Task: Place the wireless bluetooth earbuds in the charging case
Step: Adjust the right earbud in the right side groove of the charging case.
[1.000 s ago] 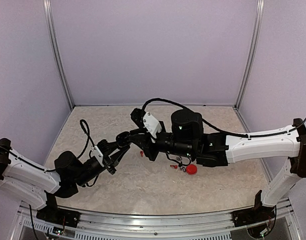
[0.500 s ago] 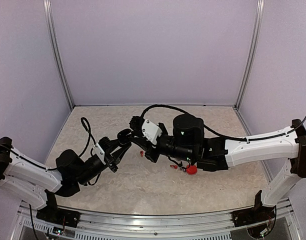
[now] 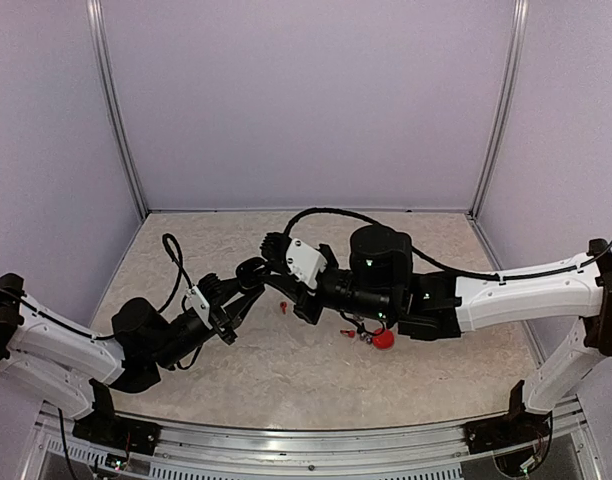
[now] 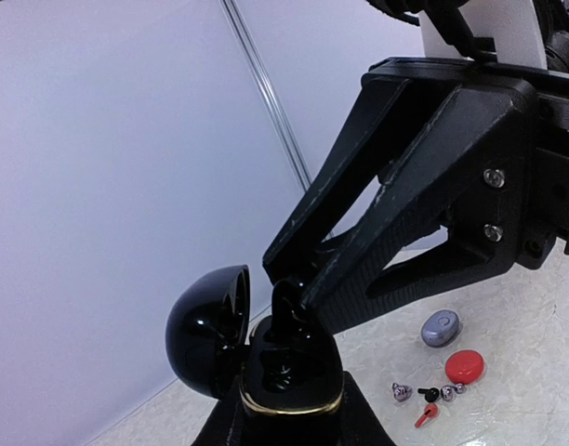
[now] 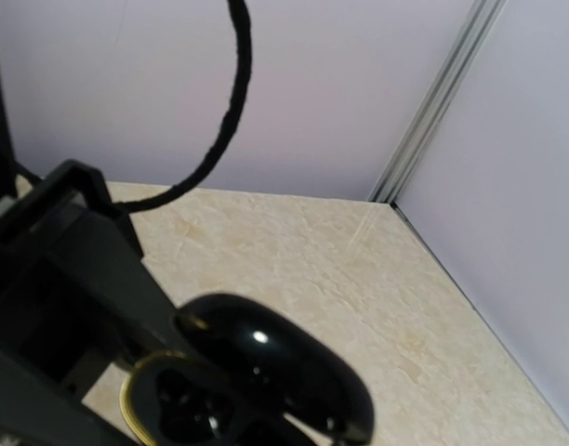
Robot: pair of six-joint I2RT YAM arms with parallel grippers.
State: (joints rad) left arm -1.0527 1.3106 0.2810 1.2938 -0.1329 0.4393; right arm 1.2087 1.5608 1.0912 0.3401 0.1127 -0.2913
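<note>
The left end effector (image 3: 248,284) grips the open case (image 4: 289,381); the right end effector (image 4: 289,279) pinches a black earbud (image 4: 286,314) at its opening. Press straight down, gently.

A glossy black charging case (image 5: 266,362) with a gold-coloured rim sits open at lower centre. Behind it lie the beige marble-patterned bench (image 5: 377,279) and a black braided cable (image 5: 236,93).

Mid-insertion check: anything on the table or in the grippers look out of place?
Nothing spilled or damaged. One red earbud lies alone on the table, apart from the other loose buds clustered beside the red case. The left gripper grips the open black case; the right gripper pinches what looks like a black earbud into it.
</note>
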